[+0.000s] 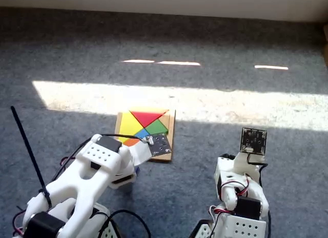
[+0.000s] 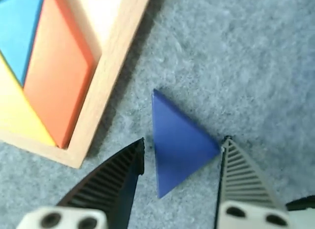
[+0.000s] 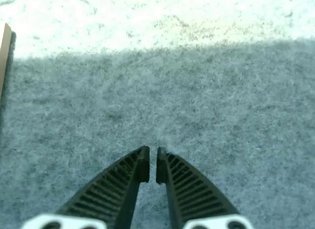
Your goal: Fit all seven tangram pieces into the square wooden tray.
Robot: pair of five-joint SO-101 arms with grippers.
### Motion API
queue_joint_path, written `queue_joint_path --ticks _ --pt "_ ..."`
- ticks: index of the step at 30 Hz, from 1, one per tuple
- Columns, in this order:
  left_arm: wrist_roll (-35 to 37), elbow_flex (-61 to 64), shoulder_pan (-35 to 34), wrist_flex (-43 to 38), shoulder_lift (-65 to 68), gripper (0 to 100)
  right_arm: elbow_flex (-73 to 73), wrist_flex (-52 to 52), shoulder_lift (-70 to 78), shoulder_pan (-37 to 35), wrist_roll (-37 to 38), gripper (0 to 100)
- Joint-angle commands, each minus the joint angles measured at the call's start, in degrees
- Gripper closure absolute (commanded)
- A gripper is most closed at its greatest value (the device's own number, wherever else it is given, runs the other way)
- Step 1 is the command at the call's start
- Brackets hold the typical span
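Grey carpet covers the whole work surface, crossed by a bright band of sunlight. Seen from the left wrist, the left gripper (image 2: 183,140) is spread wide and held low over the carpet. One ribbed finger sits on each side of a dark blue triangle (image 2: 179,143). The triangle lies flat on the carpet outside the wooden tray (image 2: 113,71), just beside its rim. One fingertip is near a long edge of the triangle and the other is at a corner; it is not possible to tell whether either touches it.

Inside the tray, an orange piece (image 2: 56,76) lies along the rim, with a light blue piece (image 2: 19,27) and a yellow piece (image 2: 15,115) next to it. Part of the tray's floor shows bare and pale. From above, a red piece (image 1: 146,116) and a green piece (image 1: 157,127) are also seated in the tray, and the left arm (image 1: 102,166) covers its near corner.

The right gripper (image 3: 152,162) is almost closed, with only a sliver between its fingers. It holds nothing and sits over bare carpet, well apart from the tray.

Several things could go wrong from here:
- The triangle is thin and lies flat on soft pile, so closing fingers may ride over it or press it into the carpet.
- A pinch between a corner and a slanted edge could make it twist or squirt out sideways.
- The finger nearest the tray could nudge the rim and shift the seated pieces.
- If the triangle is lifted crooked, it may catch on the rim rather than drop into the bare space.

No brand, label or writing can be read
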Motion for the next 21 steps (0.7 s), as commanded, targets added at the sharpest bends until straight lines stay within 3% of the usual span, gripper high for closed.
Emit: queue_joint_path --ticks 1,21 --pt "1.49 -3.12 1.01 -0.35 3.12 76 8.04 -1.27 -0.48 0.57 -0.18 95.7" --pt "2.99 -4.79 1.19 2.37 5.85 86 8.04 -1.27 -0.48 0.57 -0.18 95.7"
